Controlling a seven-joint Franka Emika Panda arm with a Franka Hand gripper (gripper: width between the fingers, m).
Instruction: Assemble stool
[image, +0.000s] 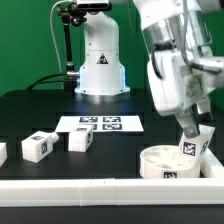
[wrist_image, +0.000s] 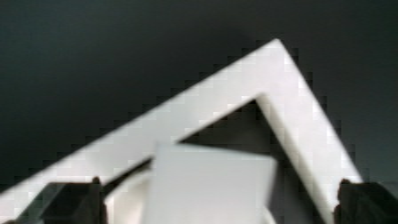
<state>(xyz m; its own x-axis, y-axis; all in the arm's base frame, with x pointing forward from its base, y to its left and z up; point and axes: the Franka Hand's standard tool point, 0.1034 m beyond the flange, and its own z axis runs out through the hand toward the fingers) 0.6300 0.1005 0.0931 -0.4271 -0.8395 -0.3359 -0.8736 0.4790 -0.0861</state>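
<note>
The round white stool seat (image: 165, 161) lies at the front of the table towards the exterior view's right. A white stool leg (image: 190, 146) with a tag stands tilted at the seat's far rim. My gripper (image: 189, 134) is right over this leg. In the wrist view the leg (wrist_image: 215, 186) sits between my two dark fingertips (wrist_image: 71, 203), with a gap on each side, so the gripper (wrist_image: 214, 208) is open around it. Two more tagged legs (image: 38, 147) (image: 80, 141) lie loose at the exterior view's left. A third one (image: 2, 152) is cut off by the edge.
The marker board (image: 100, 124) lies flat behind the parts, in front of the arm's base (image: 100, 70). A white border rail (image: 90, 190) runs along the table's front and meets a side rail (image: 214, 150). That corner shows in the wrist view (wrist_image: 267, 85).
</note>
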